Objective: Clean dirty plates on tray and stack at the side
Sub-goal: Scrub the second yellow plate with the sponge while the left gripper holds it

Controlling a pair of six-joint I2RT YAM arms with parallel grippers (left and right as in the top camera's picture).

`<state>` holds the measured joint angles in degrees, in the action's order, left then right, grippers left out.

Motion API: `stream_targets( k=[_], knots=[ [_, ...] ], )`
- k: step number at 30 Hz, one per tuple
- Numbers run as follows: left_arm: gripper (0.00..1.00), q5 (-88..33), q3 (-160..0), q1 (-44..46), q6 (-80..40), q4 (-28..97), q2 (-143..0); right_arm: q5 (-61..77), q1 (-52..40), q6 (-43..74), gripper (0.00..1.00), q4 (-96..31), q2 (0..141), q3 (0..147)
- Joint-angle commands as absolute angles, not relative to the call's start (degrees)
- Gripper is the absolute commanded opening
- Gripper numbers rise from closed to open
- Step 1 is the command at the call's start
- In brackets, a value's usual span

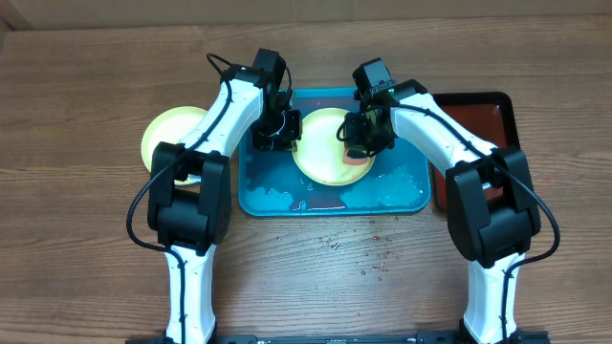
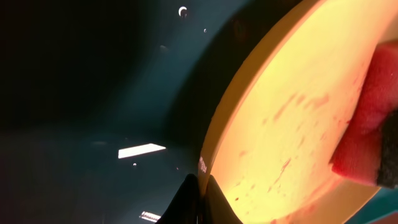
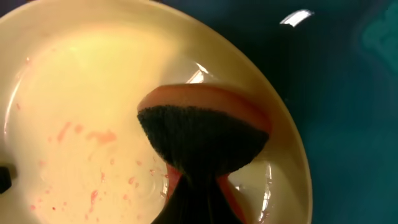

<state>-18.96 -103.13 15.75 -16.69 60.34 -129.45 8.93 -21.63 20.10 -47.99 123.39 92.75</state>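
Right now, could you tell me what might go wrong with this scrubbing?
The left gripper grips the plate only at its rim, so the sponge in the right gripper could push it loose. Red smears lie away from the sponge and may get missed. The tray is wet, so the plate might slide.

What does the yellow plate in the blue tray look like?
The plate is round, shallow, pale yellow and looks like plastic. Red smears and specks dot its inside. It is in the teal tray. The left claw pinches its rim, and the right claw presses a red-and-black sponge on it.
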Motion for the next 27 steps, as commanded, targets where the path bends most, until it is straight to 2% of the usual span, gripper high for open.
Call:
stream_targets(
  k=[1, 9, 15, 20, 27],
  knots=[
    [0.04, -22.2, -103.6, 15.8, -14.1, 61.1, -130.1, 9.3, -22.6, 19.5, 0.04, -46.2, 124.2, 92.0],
    [0.04, -24.0, -103.6, 15.8, -13.0, 61.6, -130.1, 30.8, -24.5, 19.2, 0.04, -43.9, 130.3, 92.0],
    [0.04, -24.5, -103.6, 15.8, -13.1, 61.5, -130.1, 38.4, -25.2, 16.2, 0.04, -47.7, 130.4, 94.1],
    [0.04, -24.4, -103.6, 15.7, -13.1, 61.5, -130.1, 35.6, -24.7, 11.9, 0.04, -57.5, 130.4, 99.2],
    [0.04, -23.8, -103.6, 15.7, -13.1, 61.5, -130.1, 13.9, -24.2, 11.7, 0.04, -69.5, 130.4, 104.9]
  ],
)
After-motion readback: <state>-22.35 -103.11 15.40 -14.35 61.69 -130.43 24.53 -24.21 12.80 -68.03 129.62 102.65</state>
